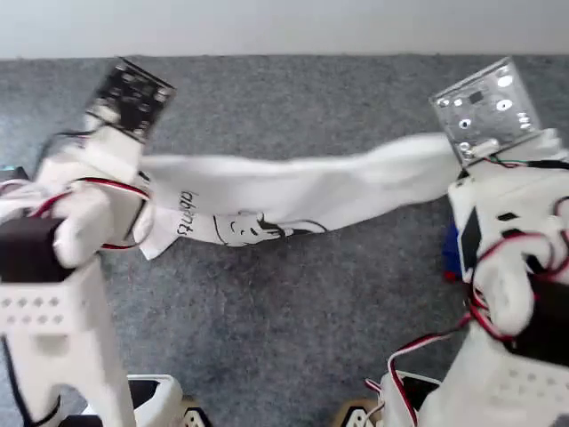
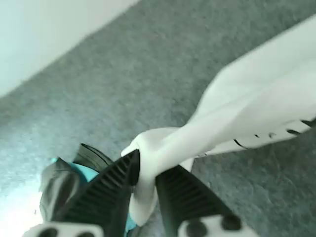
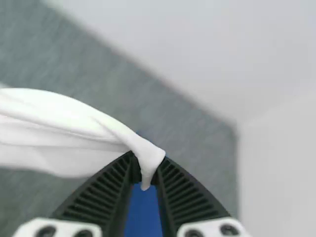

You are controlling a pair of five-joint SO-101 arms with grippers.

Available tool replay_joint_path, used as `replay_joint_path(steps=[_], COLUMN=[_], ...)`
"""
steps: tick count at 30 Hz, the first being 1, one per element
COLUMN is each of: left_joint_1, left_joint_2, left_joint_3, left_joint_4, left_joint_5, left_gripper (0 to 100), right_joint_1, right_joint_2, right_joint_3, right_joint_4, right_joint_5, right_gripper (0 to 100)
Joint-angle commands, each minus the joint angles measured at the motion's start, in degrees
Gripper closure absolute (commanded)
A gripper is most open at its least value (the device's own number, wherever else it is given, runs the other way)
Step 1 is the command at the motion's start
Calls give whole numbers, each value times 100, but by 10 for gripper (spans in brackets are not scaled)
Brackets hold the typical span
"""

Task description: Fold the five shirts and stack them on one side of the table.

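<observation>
High view: a white shirt (image 1: pixel 293 191) pulled out into a long twisted band over the grey tabletop (image 1: pixel 284 329), one end at each arm. Hard to tell whether the sagging middle touches the surface. Seems to be the stretching step, before laying flat for a first fold.

To do this step well: keep both ends at equal height and pull apart gently, only until the sag in the middle goes away. Avoid more tension than that, since could drag the thin pinch out on the right side. Untwist the band before lowering, so that the printed drawing (image 1: pixel 253 229) ends up flat and not rolled inside. Lower both ends together and slowly, to let the cloth spread and not bunch.

Left wrist view: left jaws pressed onto a thick bunch of shirt (image 2: pixel 163 148), with cloth folded over between the black pads and running away toward the other arm. Right wrist view: right jaws nearly together, pinching only a small tip of the shirt (image 3: pixel 143 158), with the rest trailing off to one side. Just beside the right arm in the high view, something blue (image 1: pixel 451 253) low on the tabletop; cannot tell what.
</observation>
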Motion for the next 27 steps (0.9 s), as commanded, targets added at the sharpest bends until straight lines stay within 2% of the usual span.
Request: replay_joint_path(steps=[1,8,15,21,27], left_joint_1=[-202,-193,-202,-158,-158], left_joint_2=[-123,-141,-141,-141,-325], left_joint_3=[-1095,-2738,-3591,-3618,-3802], left_joint_4=[0,-360,-712,-475,176], left_joint_5=[53,26,18,18,18], left_gripper=[986,985,985,985,985], right_joint_1=[4,4,163,532,664], right_joint_2=[-84,-101,-110,-110,-110], right_joint_3=[-659,-1319,-1899,-2444,-2971], right_joint_4=[-901,-2009,-2193,-2264,-2149], right_joint_5=[211,818,1222,1248,1626], right_gripper=[988,989,989,989,989])
